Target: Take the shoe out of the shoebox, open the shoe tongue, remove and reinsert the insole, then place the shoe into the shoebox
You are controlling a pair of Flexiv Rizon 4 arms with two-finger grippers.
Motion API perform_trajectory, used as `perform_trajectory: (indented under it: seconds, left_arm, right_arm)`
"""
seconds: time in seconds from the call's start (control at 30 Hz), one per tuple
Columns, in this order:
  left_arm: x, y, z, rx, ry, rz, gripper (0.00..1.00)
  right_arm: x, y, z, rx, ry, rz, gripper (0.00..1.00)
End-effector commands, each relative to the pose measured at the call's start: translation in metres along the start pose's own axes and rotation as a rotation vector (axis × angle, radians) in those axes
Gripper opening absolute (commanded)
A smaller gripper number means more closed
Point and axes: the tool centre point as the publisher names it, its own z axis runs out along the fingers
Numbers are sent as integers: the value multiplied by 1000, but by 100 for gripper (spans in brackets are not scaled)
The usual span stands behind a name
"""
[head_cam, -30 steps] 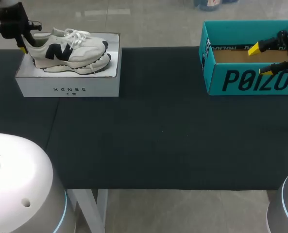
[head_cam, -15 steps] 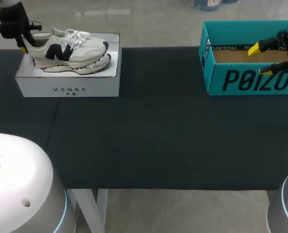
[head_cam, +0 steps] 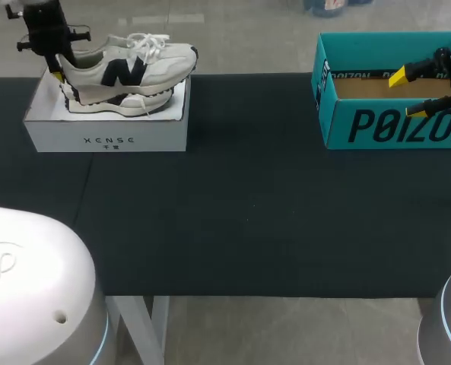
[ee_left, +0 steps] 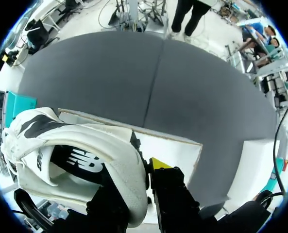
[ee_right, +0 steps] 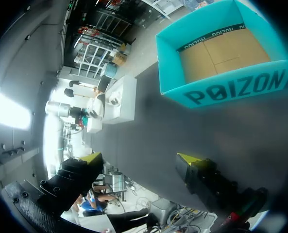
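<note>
A white sneaker (head_cam: 126, 70) with a dark side logo hangs just above the open white shoebox (head_cam: 107, 133) at the table's far left, toe toward the middle. My left gripper (head_cam: 56, 65) is shut on its heel collar. In the left wrist view the sneaker (ee_left: 85, 155) fills the space ahead of the left gripper (ee_left: 139, 179), one finger outside the heel, the other hidden inside; the white shoebox (ee_left: 177, 150) lies under it. My right gripper (head_cam: 406, 93) stands open over the teal box (head_cam: 392, 125) at the far right, holding nothing. In its own view the right gripper (ee_right: 140, 159) is spread wide, the teal box (ee_right: 221, 53) ahead.
The teal box holds only a brown cardboard floor. The dark table mat (head_cam: 248, 205) stretches between the two boxes. Rounded white arm bases sit at the near left (head_cam: 35, 289) and near right corners.
My left gripper has lifted the sneaker by the heel, up out of the white shoebox and slightly to the right. The right arm has not moved.
</note>
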Motion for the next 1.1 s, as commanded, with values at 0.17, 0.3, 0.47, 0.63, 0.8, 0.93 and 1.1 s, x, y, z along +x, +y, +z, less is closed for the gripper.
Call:
perform_trajectory:
  seconds: [0.17,0.3,0.47,0.63,0.8,0.93,1.1]
  left_arm:
    - [-59,-61,18,-72,59,-25,0]
    - [-90,-84,25,-81,47,-22,0]
    - [-129,-114,30,-86,72,12,0]
    - [-157,-140,38,-58,23,71,0]
    - [-178,-161,49,-30,47,100,0]
    - [-194,-178,64,-32,93,110,0]
    - [-213,-201,79,-45,75,89,0]
  right_arm:
    - [0,0,0,0,-3,0,100]
    - [0,0,0,0,-3,0,100]
    - [0,0,0,0,-3,0,100]
    - [0,0,0,0,-3,0,100]
    - [0,0,0,0,-3,0,100]
    - [0,0,0,0,-3,0,100]
    - [0,0,0,0,-3,0,100]
